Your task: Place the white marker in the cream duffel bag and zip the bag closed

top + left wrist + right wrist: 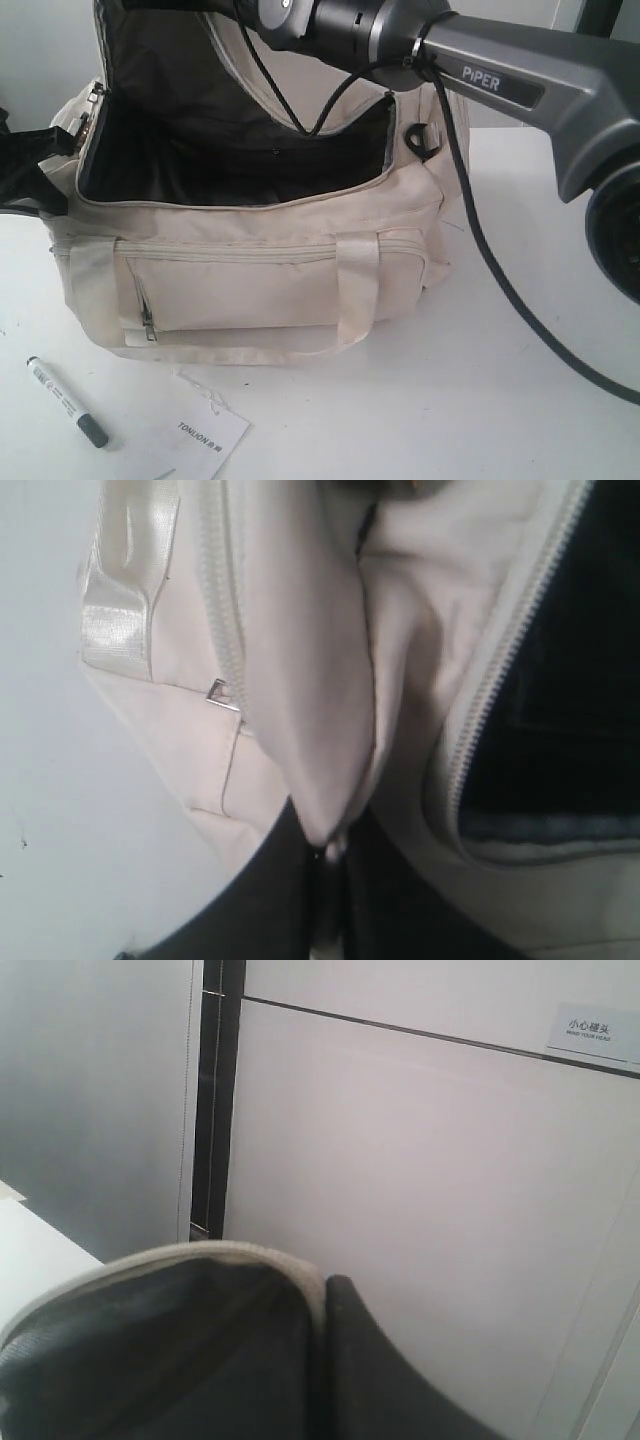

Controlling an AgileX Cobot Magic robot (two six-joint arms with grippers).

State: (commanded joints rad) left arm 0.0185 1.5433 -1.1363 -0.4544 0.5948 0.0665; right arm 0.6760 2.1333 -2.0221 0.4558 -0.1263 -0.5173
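One open duffel bag (pixel 260 290), marker (pixel 66 401) outside

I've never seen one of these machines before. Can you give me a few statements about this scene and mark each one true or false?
1. The bag's top is zipped shut. False: the top flap stands up and the dark lining shows.
2. The marker lies on the table, outside the bag. True.
3. The paper tag hangs from the bag's handle. False: it lies flat on the table beside the marker.
4. A robot arm reaches across above the bag. True.
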